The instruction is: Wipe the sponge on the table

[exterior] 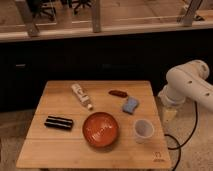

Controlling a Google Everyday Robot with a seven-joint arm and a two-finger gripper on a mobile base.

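The light-blue sponge point(130, 105) lies on the right half of the wooden plank table point(60, 147), just below a dark red oblong item point(118, 93). My white arm point(189, 86) is folded up beyond the table's right edge. The gripper point(169, 113) hangs beneath it, off the table and to the right of the sponge, touching nothing.
A red bowl point(101, 129) sits at the table's front centre with a white cup point(143, 130) to its right. A white tube point(81, 95) lies at the back left and a black bar point(59, 122) at the left. A black cable point(175, 142) trails beside the right edge.
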